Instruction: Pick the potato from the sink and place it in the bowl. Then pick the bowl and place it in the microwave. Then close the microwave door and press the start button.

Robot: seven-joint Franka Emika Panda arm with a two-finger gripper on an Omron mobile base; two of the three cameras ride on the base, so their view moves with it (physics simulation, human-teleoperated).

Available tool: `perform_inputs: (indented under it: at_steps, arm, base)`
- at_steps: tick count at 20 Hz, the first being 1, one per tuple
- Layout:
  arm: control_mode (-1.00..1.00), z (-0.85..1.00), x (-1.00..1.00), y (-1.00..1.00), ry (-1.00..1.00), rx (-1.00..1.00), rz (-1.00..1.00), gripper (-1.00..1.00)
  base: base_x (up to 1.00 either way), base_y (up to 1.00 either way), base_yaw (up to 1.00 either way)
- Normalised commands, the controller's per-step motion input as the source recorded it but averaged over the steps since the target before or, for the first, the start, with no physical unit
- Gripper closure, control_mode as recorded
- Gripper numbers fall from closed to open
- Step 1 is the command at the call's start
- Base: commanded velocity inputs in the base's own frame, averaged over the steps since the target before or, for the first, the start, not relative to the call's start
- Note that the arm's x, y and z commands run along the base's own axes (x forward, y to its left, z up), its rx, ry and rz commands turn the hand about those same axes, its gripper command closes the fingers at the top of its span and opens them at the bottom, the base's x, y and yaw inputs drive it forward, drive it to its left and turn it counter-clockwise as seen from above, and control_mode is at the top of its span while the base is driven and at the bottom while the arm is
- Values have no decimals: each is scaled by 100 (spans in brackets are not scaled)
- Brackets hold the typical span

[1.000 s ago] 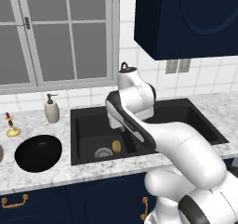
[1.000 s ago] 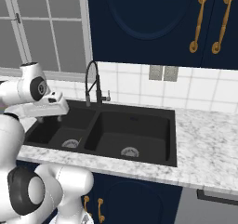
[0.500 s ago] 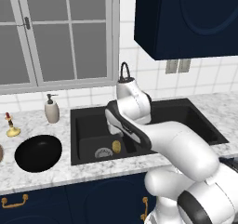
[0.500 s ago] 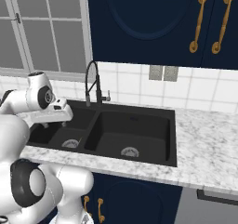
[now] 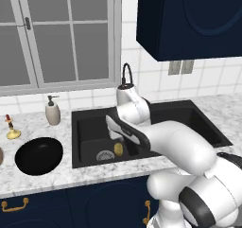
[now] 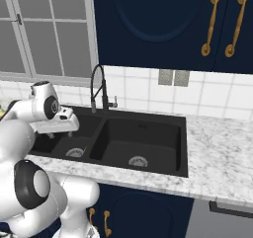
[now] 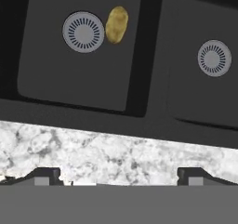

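Potato (image 7: 116,24) pickup is our step: gripper (image 7: 119,174) spread wide over the sink (image 7: 79,86) rim, we next must descend beside the drain (image 7: 83,32).

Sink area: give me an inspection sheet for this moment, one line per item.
Surface: grey-white marble counter around the sink.
Job's things: potato lies in the sink's left basin, right beside the round drain; black bowl sits on the counter left of the sink and holds nothing.
Clutter: soap dispenser and a small brass piece near the wall behind the bowl.
Grippers: claw looks down over the sink's front edge, tips wide apart, holding nothing.
Cables: nothing seen.
Surroundings: black spring faucet, window, navy cabinets with brass handles, tiled wall with outlets.
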Motion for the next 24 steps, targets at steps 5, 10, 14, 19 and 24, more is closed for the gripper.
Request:
perform_inputs:
  at_steps: [5, 10, 14, 19, 24]
  arm:
    - [-100, -39, 23, 13, 0, 0, -4, -100]
    - [-100, -27, 39, 18, 0, 0, -5, -100]
    - [-100, -27, 41, 5, 0, 0, -1, -100]
    - [-100, -19, 38, 1, 0, 0, 0, -100]
    - [-100, -19, 38, 1, 0, 0, -1, -100]
  base:
    - [0, 0, 0]
    - [0, 0, 0]
    - [0, 0, 0]
    - [0, 0, 0]
    - [0, 0, 0]
